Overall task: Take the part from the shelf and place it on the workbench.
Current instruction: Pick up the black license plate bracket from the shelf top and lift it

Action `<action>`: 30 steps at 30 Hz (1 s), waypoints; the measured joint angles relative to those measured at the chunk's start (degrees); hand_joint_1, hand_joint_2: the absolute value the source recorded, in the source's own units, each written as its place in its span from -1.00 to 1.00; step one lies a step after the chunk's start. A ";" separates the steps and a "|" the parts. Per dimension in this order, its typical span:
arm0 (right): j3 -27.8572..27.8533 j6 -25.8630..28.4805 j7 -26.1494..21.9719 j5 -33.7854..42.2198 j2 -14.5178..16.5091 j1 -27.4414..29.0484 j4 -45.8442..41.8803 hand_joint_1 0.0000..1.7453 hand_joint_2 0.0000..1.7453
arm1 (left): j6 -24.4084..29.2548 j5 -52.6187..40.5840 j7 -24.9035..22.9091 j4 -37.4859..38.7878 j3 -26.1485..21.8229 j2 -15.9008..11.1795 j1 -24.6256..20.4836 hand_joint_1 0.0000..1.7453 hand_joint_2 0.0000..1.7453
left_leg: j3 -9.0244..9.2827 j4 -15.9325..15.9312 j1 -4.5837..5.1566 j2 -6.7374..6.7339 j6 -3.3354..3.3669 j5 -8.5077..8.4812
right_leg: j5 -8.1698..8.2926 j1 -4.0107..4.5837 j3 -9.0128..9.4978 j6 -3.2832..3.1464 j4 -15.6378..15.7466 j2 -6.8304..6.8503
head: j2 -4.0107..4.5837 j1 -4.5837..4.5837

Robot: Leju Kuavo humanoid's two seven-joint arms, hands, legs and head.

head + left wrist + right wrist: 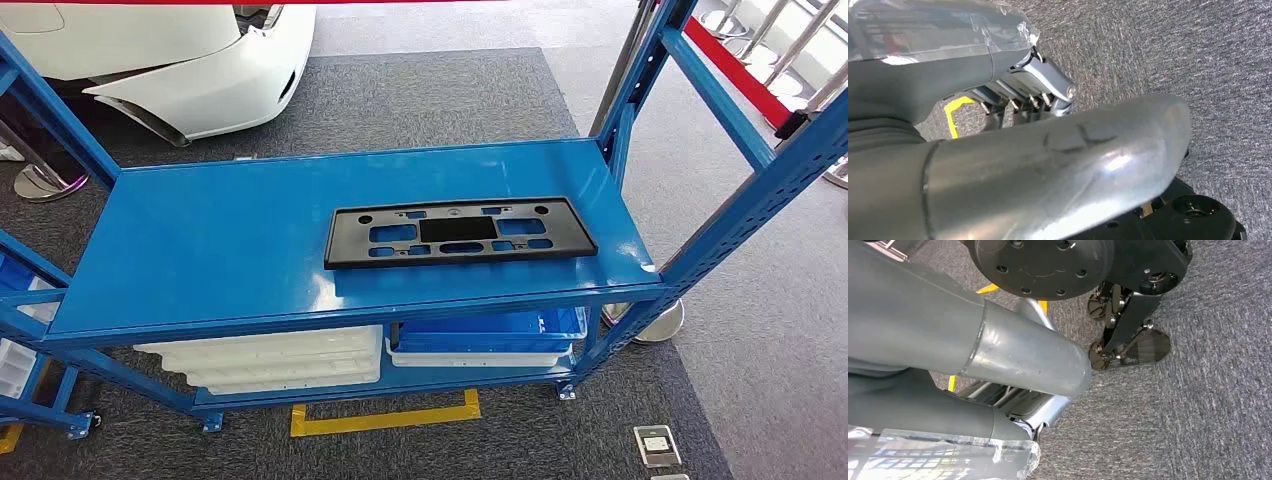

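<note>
The part [458,232] is a flat black rectangular plate with several cut-outs. It lies flat on the right half of the blue shelf's top board [220,250], a little back from the front edge. My left hand [1048,150] hangs over grey carpet, thumb and fingers apart, holding nothing. My right hand [1018,355] also hangs low over the carpet, with nothing in it and its fingers spread.
The lower shelf carries stacked white trays [270,360] and blue bins [490,330]. Blue uprights [740,200] frame the shelf on both sides. A white car [180,60] stands behind at the left. A red barrier [735,65] with steel posts runs at the right.
</note>
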State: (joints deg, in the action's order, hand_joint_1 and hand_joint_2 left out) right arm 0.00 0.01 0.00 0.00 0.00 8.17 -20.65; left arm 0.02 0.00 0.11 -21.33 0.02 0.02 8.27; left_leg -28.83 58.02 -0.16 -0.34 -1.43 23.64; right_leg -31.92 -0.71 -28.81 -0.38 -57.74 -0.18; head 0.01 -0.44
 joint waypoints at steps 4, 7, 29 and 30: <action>0.02 0.05 0.30 -0.16 0.39 -0.53 0.00 0.04 -1.00 | -0.02 0.01 -0.23 0.02 0.00 0.31 -0.51 0.00 -1.00 | -0.01 0.00 0.00 0.00 0.00 -0.02 | 0.02 0.00 -0.01 0.00 0.00 0.00 | 0.00 0.01; 0.21 0.67 1.98 -1.12 1.80 -2.75 0.01 -1.00 -1.00 | -0.16 0.08 -1.55 0.09 0.00 1.46 -2.62 -1.00 -1.00 | -0.02 0.00 0.00 0.00 -0.02 -0.10 | 0.09 0.00 -0.03 -0.06 0.00 0.01 | 0.01 0.02; 6.11 9.73 20.49 -8.51 16.38 -19.97 5.02 -1.00 -1.00 | -2.27 2.09 -15.39 6.33 -0.02 14.97 -19.39 -1.00 -1.00 | -0.05 0.05 0.00 0.00 -0.06 -0.44 | 0.43 0.01 -0.09 -0.09 -0.06 0.00 | 0.00 0.03; 6.22 9.79 20.56 -8.56 16.56 -20.17 5.25 -1.00 -1.00 | -2.27 2.10 -15.46 6.57 -0.02 15.20 -19.60 -1.00 -1.00 | -0.06 0.05 0.00 0.00 -0.06 -0.44 | 0.43 0.01 -0.10 -0.09 -0.06 0.00 | 0.00 0.02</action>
State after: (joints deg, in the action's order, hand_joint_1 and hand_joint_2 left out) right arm 6.22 9.80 20.56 -8.56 16.56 -11.99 -15.41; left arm -2.25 2.10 -15.35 -14.76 0.01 15.22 -11.33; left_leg -28.89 58.07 -0.16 -0.34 -1.49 23.20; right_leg -31.48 -0.71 -28.91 -0.47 -57.80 -0.17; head 0.01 -0.42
